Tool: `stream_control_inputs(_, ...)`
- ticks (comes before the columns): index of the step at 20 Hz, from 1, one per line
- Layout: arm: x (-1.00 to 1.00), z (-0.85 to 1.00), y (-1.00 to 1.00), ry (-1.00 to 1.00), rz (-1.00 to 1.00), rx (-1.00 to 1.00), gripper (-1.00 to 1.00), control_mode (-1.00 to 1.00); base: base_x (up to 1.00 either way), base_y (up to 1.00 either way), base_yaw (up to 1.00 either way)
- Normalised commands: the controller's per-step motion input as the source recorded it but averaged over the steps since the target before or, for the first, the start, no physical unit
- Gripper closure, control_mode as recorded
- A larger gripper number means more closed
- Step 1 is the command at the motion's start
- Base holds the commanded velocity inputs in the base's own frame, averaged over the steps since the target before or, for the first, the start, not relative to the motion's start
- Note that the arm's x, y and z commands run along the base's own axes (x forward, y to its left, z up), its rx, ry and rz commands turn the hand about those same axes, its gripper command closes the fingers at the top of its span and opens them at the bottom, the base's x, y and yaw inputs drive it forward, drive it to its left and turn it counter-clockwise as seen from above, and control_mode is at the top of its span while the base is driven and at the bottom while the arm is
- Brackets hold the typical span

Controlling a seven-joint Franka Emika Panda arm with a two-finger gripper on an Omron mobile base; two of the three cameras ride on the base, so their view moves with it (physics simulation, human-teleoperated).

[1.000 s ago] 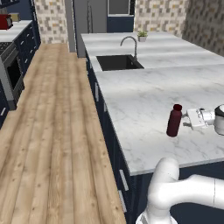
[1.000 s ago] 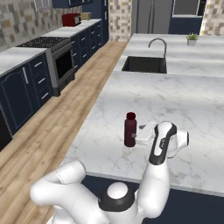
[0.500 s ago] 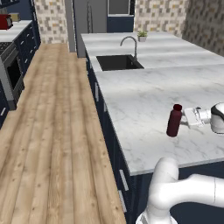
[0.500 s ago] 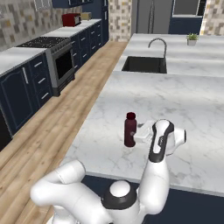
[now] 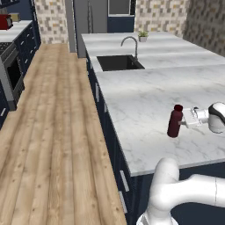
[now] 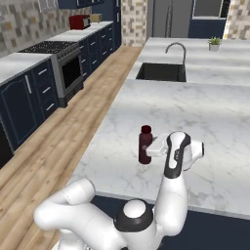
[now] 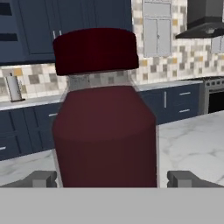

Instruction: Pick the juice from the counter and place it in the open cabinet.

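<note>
Maroon and slim, with a narrower neck and a red cap, the juice bottle (image 5: 175, 121) is standing upright on the broad white marble counter with grey veins (image 5: 145, 96), near its front edge and well apart from the black inset sink (image 5: 119, 62) and the curved chrome tap (image 5: 130, 45) at the far end. The task is sitting at its opening step: the bottle is not yet lifted and is resting on the marble, so the grasp, the lift, the carry and the placing in the open cabinet are all, by my judgement, left to do.

The two-finger gripper (image 5: 188, 118) is reaching in level with the counter from the bottle's right side in the left base view, its pale hand touching or just beside the bottle's upper body. In the hand view the bottle (image 7: 104, 113) is looming large and centred, and the two dark fingertips (image 7: 40, 179) are showing wide apart, one on each side of its body with marble visible between the right tip and the glass. So the jaws are standing spread around the bottle, not clamped on it.

The white arm with dark joints (image 6: 176, 161) is rising from the base below the counter's near edge, bending over at the wrist so that the hand is pointing sideways at the bottle (image 6: 145, 144).
</note>
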Motion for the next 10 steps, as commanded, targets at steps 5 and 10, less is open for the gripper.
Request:
stream_control_inputs(5, 0.01, 0.00, 0.01, 0.00, 0.00, 0.00, -1.00, -1.00, 0.00, 0.00, 0.00)
stream_control_inputs(10, 0.00, 0.00, 0.00, 0.00, 0.00, 0.00, -1.00, -1.00, 0.00, 0.00, 0.00)
